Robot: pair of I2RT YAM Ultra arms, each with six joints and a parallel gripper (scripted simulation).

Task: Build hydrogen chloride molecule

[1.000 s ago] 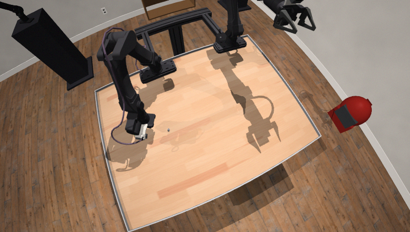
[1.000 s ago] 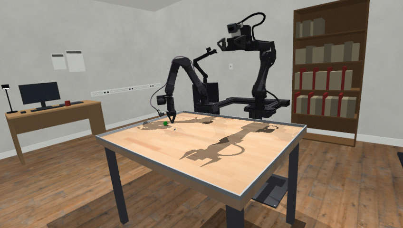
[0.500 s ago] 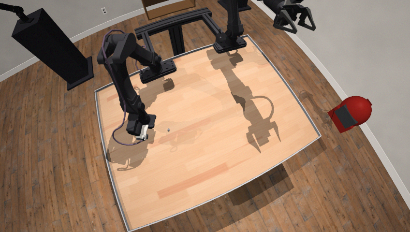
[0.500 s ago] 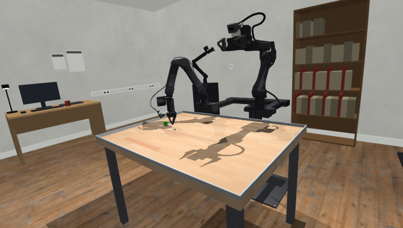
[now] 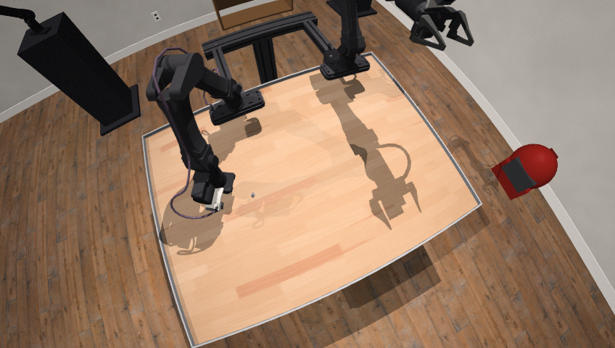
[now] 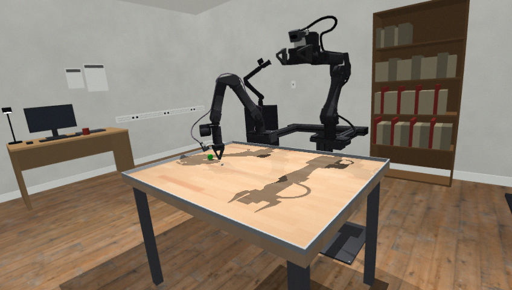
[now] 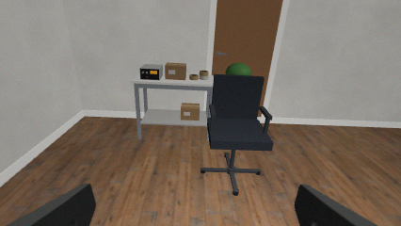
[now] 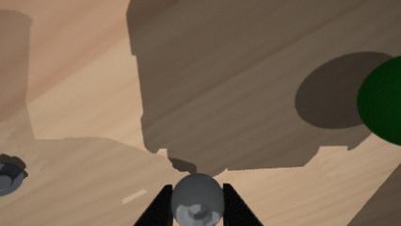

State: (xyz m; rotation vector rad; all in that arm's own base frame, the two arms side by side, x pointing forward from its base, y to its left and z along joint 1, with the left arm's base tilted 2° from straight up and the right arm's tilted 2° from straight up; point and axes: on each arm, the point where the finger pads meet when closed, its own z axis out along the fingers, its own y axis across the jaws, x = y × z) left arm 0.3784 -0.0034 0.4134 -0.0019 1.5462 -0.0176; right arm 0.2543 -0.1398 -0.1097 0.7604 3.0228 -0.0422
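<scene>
going left to right in the exterior view, there's a desk [image 6: 68, 138] with a monitor [image 6: 50, 118], a keyboard and a red mug [image 6: 86, 131] by the wall. next is the table [image 5: 302, 271] [image 6: 201, 199], and the green ball [image 6: 210, 156] [image 8: 383, 101] is on it near the right tool [image 5: 228, 184] [image 6: 219, 157] [image 8: 198, 202], nothing touching it that i can see. from the top view the ball's hidden, can't spot it there. the right tool points down at the wood, pretty low, and it's got its fingers pinched round a small round piece [image 8: 198, 193]. that piece looks grey in the shade, and honestly can't tell from here if it's the white ball or something else. a bit further right there's a grey peg [image 5: 252, 194] [image 6: 221, 164] [image 8: 7, 181] on the table, apart from both the green ball and the tool, so it isn't joined to the green one. big arm shadows fall all over the wood too. then the left tool [image 5: 456, 45] [image 6: 288, 56] [image 7: 195, 194], held way up high, fingers spread wide with nothing between them. its wrist view just looks out across the room at an office chair [image 7: 237, 113] and a bench [image 7: 174, 87]. far right is a bookshelf [image 6: 376, 82] full of binders.
</scene>
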